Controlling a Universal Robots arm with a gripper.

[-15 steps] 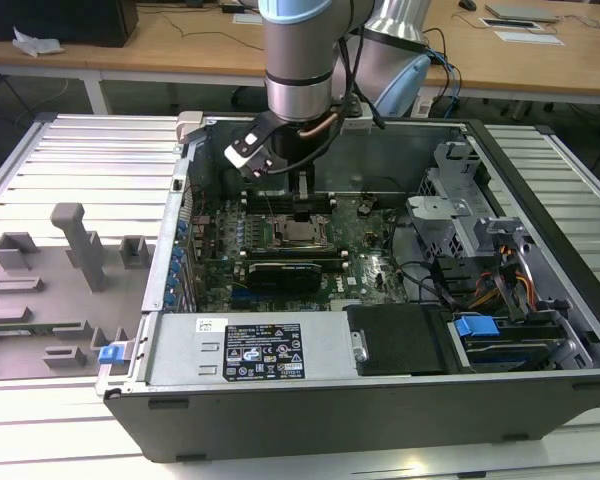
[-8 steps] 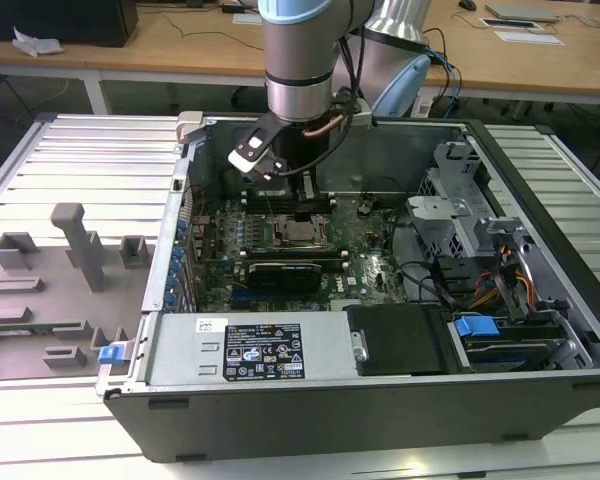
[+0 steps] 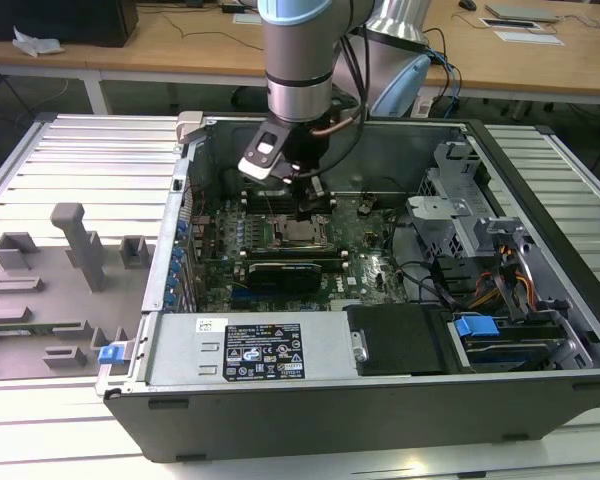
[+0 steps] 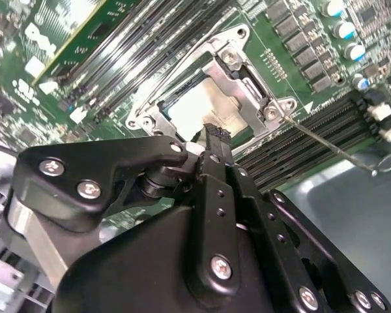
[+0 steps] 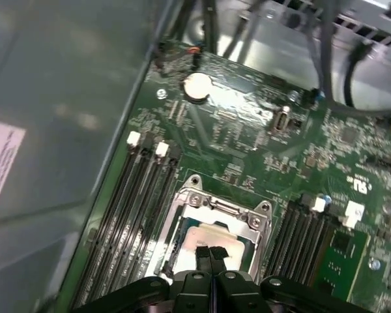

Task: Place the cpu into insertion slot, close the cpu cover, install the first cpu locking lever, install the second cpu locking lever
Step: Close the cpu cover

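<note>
You've got the cpu (image 5: pixel 231 238) sitting in the insertion slot (image 3: pixel 302 234). The cpu cover (image 5: pixel 216 207) lies down around it, and the chip shows through its window. Memory slots (image 5: pixel 127 215) run along both sides of the socket. The gripper (image 5: pixel 210 252) hangs right over the cpu. In the exterior view, the long card (image 3: pixel 285 272) lies just on the near side of the socket, with the drive cage (image 3: pixel 470 230) off to the exterior view's right.
</note>
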